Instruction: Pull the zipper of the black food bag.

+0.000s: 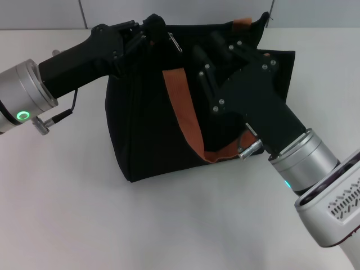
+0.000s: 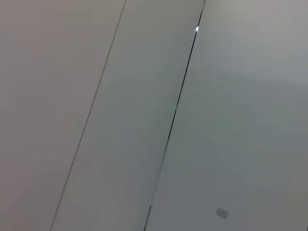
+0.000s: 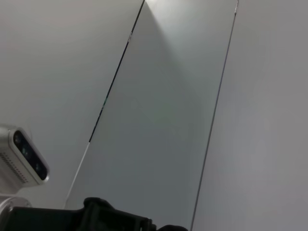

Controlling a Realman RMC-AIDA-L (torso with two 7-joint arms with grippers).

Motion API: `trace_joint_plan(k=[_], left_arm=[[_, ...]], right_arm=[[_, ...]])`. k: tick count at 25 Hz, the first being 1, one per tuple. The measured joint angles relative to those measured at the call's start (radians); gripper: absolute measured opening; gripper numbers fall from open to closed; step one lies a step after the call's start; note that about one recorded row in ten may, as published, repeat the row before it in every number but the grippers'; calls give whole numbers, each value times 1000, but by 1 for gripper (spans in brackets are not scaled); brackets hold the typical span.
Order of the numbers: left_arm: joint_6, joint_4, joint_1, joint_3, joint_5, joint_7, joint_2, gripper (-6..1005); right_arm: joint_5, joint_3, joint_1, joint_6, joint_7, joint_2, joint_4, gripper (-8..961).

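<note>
The black food bag (image 1: 149, 129) stands in the middle of the white table in the head view, with an orange-brown strap (image 1: 179, 107) hanging down its front. The small silvery zipper (image 1: 175, 43) lies at the bag's top edge, between the two grippers and free of both. My left gripper (image 1: 153, 25) reaches in from the left and is shut on the bag's top left corner. My right gripper (image 1: 207, 45) comes in from the right over the bag's top, shut on it, its fingers just right of the zipper. Both wrist views show wall panels.
White table (image 1: 67, 214) surrounds the bag on the left and front. A grey panelled wall (image 1: 50, 11) runs behind it. My right arm's silver wrist (image 1: 301, 160) is just off the bag's front right corner. A black arm part (image 3: 96, 216) shows low in the right wrist view.
</note>
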Motion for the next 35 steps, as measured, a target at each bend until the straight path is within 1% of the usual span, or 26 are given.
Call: trace_joint_plan(k=[12, 17, 25, 31, 35], left_arm=[[1, -24, -9, 0, -7, -1, -2, 94], [6, -26, -15, -1, -7, -1, -2, 94], [1, -38, -20, -3, -19, 0, -2, 95], [1, -51, -21, -2, -32, 6, -1, 95], [1, -60, -23, -3, -33, 8, -2, 95]], right_arm=[[-6, 1, 9, 13, -11, 0, -7, 251], [-6, 3, 11, 46, -66, 0, -1, 251], [-6, -3, -3, 19, -94, 0, -6, 252], [-6, 3, -5, 18, -182, 0, 9, 252], [-5, 5, -2, 17, -203, 0, 17, 253]])
